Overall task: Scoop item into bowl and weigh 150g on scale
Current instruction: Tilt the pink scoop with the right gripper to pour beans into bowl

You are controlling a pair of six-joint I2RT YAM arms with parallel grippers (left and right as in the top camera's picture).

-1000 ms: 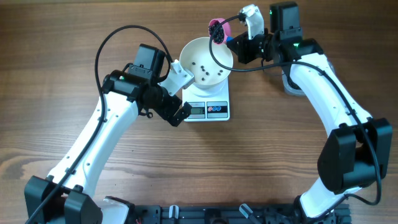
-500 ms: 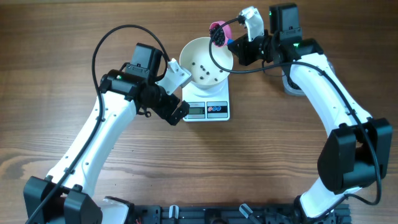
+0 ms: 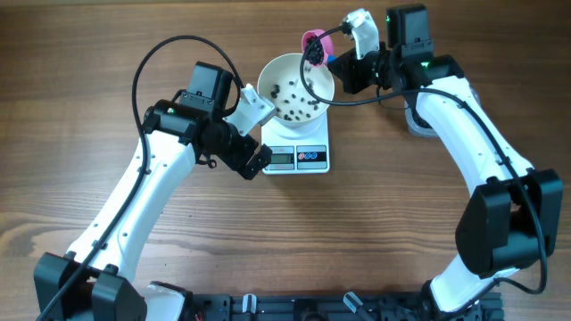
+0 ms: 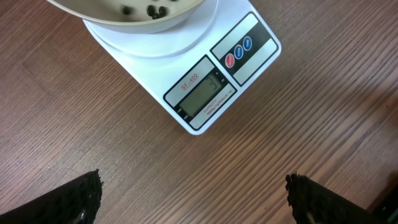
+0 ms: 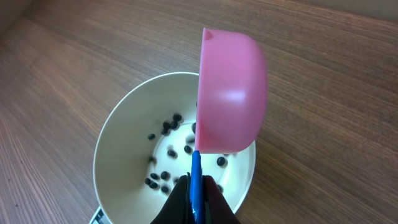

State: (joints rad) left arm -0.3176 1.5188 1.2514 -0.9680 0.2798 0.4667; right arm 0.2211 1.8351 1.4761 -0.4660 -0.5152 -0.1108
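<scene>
The white bowl (image 3: pixel 272 76) stands on the small white scale (image 3: pixel 299 159) in mid-table. Several black beads, the item (image 3: pixel 299 109), lie scattered on its bottom. My right gripper (image 3: pixel 337 64) is shut on the blue handle (image 5: pixel 196 177) of a pink scoop (image 5: pixel 231 93). The scoop is tipped on its side over the bowl's far right rim. In the right wrist view the bowl (image 5: pixel 115 155) and the beads (image 5: pixel 166 127) show beneath it. My left gripper (image 4: pixel 194 194) hangs open over bare wood, just left of the scale's display (image 4: pixel 202 98), holding nothing.
A pale rounded container (image 3: pixel 416 123) peeks out from behind the right arm at the right of the table. Black cables loop above both arms. Wooden tabletop surrounds the scale.
More black beads lie in the bowl now than a second ago. The left arm drew slightly left early on, then held still. The scoop stays tipped at the rim.
</scene>
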